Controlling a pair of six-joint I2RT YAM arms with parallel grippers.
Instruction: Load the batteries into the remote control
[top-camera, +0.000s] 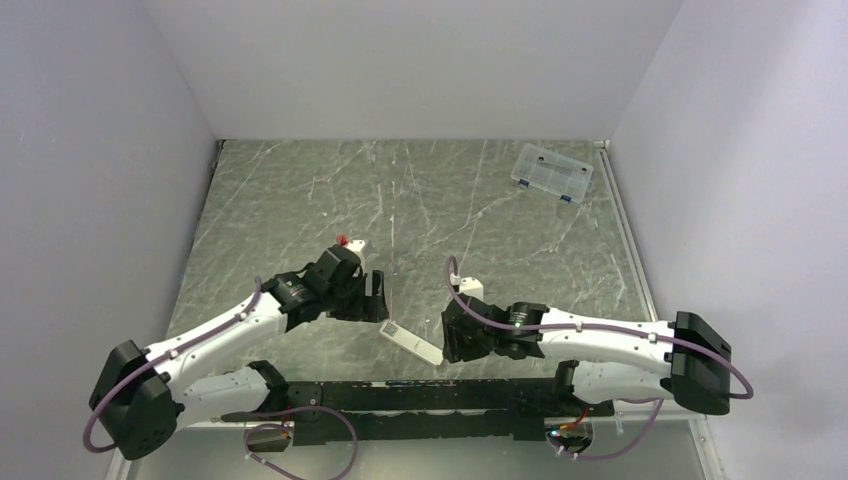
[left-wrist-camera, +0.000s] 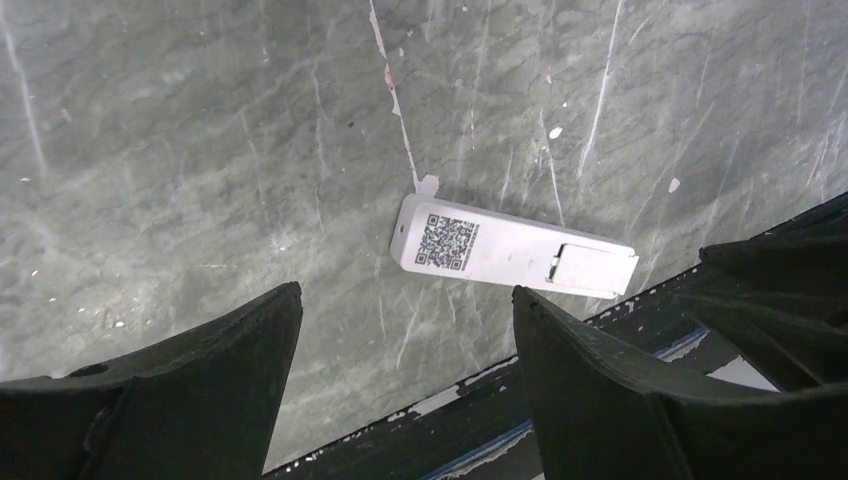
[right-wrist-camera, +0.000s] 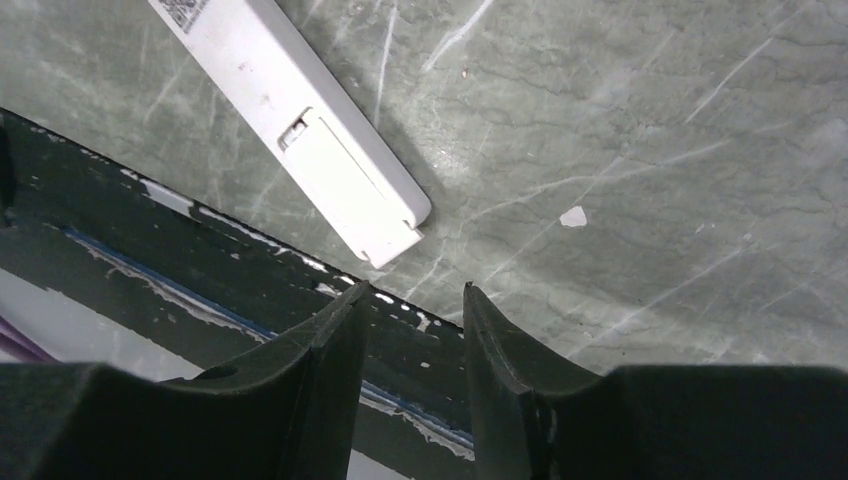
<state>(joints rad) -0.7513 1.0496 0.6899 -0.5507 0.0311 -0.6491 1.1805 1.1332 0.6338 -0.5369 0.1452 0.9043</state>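
The remote control (top-camera: 412, 342) lies flat near the table's front edge, between the two grippers. Its back faces up, showing a QR label at one end (left-wrist-camera: 447, 243) and the battery cover fitted at the other (right-wrist-camera: 345, 185). My left gripper (top-camera: 375, 297) hangs to its left, open wide (left-wrist-camera: 407, 293), with nothing between the fingers. My right gripper (top-camera: 447, 338) hovers by the cover end, open (right-wrist-camera: 415, 288) and also holding nothing. Neither gripper touches the remote. The batteries are out of view.
A clear compartment box (top-camera: 551, 172) sits at the back right of the table. A small red-and-white thing (top-camera: 345, 241) is mounted on top of the left gripper's wrist. A black rail (top-camera: 430, 395) runs along the near edge, close under the remote.
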